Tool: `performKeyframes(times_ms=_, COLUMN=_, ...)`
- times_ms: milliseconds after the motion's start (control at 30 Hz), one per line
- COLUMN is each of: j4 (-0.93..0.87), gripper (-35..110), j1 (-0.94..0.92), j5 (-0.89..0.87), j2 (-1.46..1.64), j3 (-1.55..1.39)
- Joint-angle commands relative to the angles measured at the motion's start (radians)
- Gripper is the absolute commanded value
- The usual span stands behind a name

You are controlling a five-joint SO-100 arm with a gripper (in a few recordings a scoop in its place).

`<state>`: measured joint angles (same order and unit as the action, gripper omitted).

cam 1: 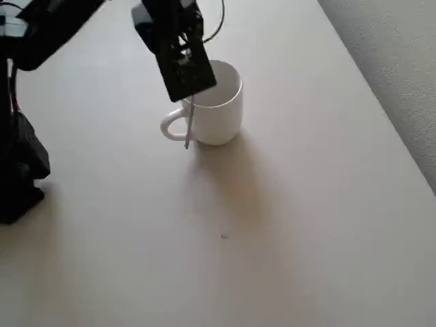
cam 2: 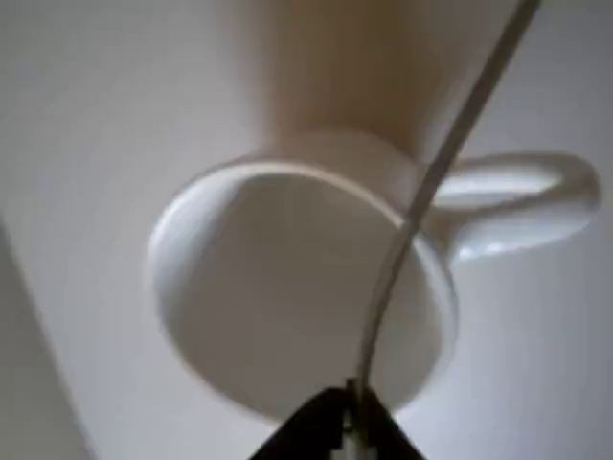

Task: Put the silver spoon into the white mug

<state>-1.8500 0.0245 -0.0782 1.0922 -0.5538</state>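
The white mug stands upright on the beige table, its loop handle pointing left in the overhead view. My black gripper hovers over the mug's left rim, shut on the silver spoon, whose thin handle hangs down past the rim beside the loop handle. In the wrist view the mug opens below me, white and bare inside. The spoon handle runs from my gripper up across the mug's rim. The spoon's bowl is hidden in the jaws.
The arm's black base stands at the left edge. The table's right edge runs diagonally, with grey floor beyond. Open tabletop lies in front of the mug.
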Motion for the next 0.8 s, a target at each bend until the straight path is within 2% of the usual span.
performKeyframes(times_ms=0, j4=0.005, gripper=-2, j1=-0.009, j5=-0.014, j2=-0.037, j3=0.02)
performKeyframes(times_ms=500, j4=0.008, gripper=-1, j1=-0.026, j5=0.003, j2=-0.13, j3=0.034)
performKeyframes(times_ms=633, j4=0.006, gripper=15, j1=-0.029, j5=0.005, j2=-0.106, j3=0.034)
performKeyframes(times_ms=767, j4=0.003, gripper=16, j1=-0.028, j5=0.015, j2=-0.074, j3=0.034)
